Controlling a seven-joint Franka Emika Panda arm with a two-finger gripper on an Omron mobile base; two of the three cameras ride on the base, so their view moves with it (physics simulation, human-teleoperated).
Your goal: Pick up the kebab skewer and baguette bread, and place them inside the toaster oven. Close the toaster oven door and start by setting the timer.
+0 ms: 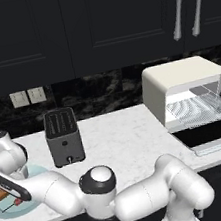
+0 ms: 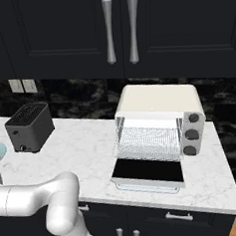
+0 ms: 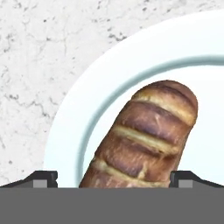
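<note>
While over the plate (image 3: pixel 65 131):
Gripper (image 3: pixel 113 178): jaws apart astride the baguette (image 3: pixel 146 140).
Near: slot toaster (image 1: pixel 63 136), right of the plate.

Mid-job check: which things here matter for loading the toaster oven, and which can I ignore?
Job:
baguette bread on the plate
toaster oven, toaster oven door open
gripper, open around the bread

Ignore:
slot toaster
wall outlets

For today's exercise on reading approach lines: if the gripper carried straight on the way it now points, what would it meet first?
Most likely the baguette bread, lying on the plate between the open gripper's fingertips; exact depth is unclear.
</note>
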